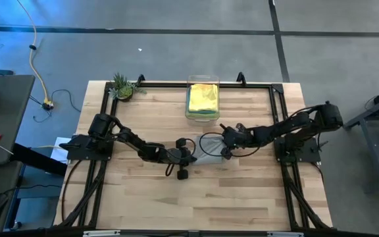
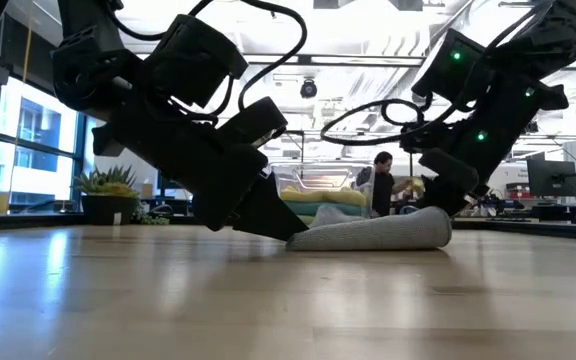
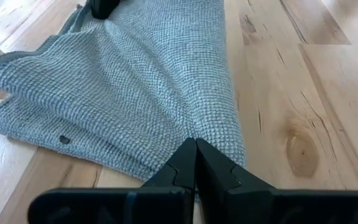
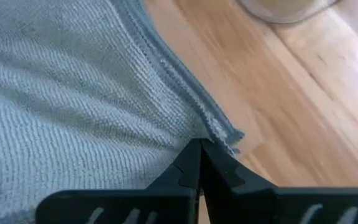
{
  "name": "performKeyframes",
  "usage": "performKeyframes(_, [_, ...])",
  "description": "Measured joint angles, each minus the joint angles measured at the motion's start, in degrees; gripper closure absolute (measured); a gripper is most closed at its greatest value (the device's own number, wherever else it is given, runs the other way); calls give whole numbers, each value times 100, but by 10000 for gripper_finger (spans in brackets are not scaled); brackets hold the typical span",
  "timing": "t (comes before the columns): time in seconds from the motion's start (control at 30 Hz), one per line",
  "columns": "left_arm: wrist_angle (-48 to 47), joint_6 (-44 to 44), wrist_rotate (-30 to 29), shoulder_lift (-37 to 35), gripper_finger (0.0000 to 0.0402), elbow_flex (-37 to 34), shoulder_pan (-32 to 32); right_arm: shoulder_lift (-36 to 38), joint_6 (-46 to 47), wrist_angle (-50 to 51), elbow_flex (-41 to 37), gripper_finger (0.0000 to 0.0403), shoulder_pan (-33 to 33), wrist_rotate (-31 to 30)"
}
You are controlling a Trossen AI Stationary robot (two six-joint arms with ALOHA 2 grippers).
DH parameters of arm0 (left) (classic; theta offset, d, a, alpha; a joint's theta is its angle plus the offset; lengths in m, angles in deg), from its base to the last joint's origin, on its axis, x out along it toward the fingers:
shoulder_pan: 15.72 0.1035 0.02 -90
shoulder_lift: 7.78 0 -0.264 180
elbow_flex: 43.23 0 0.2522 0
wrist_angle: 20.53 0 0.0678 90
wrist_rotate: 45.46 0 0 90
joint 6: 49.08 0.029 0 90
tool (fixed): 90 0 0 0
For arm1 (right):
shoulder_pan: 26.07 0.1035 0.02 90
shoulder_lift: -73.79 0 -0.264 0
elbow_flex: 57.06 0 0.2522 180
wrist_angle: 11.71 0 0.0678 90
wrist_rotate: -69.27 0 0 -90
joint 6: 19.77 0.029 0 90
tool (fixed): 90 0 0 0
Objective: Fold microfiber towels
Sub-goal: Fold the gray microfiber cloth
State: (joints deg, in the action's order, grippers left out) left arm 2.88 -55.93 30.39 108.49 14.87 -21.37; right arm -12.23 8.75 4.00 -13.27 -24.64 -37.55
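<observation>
You have two arms at work and one grey towel [image 1: 210, 156] between them, lying at the middle of the table [image 1: 242, 197]. Count the other cloths last: they sit farther back.

Nearest to you in the low view, the bare wooden table runs up to the towel, which shows as a low folded roll [image 2: 373, 233] flat on the wood. Its long axis runs across the table, from one arm toward the other (seen from above it is a small, roughly rectangular patch).

The left gripper [image 1: 191, 158] is down at the towel's left end. In the left wrist view its fingers [image 3: 182, 168] are pressed together on a pinch of the cloth's edge, with the weave [image 3: 148, 81] gathering into folds toward the tips. The right gripper [image 1: 227, 151] is down at the towel's right end, near its back edge. In the right wrist view its fingers [image 4: 188, 165] are likewise closed tight at the hemmed corner [image 4: 219, 130] of the cloth, holding it.

Behind the towel, toward the table's far edge, stands one clear plastic bin [image 1: 202, 116]. It holds a stack of cloths: you see a yellow one [image 1: 203, 97] on top and a green edge under it; the rest cannot be counted. One small potted plant [image 1: 123, 87] stands at the far left corner. Beyond the table, one person [image 2: 381, 184] shows in the room.
</observation>
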Motion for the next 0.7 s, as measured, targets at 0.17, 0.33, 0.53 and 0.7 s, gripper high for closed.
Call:
performKeyframes(0.17, [-4,2,0,2,402,0,0,406,84,136,-14,403,-9,-243])
performKeyframes(0.33, [-2,2,7,2,402,0,-7,740,110,50,-14,403,-82,-113])
performKeyframes(0.53, [27,2,22,2,402,-2,-6,374,-357,-730,-14,403,-63,371])
performKeyframes(0.7, [13,49,26,-22,402,-4,-7,-230,-647,-1442,-12,403,-138,655])
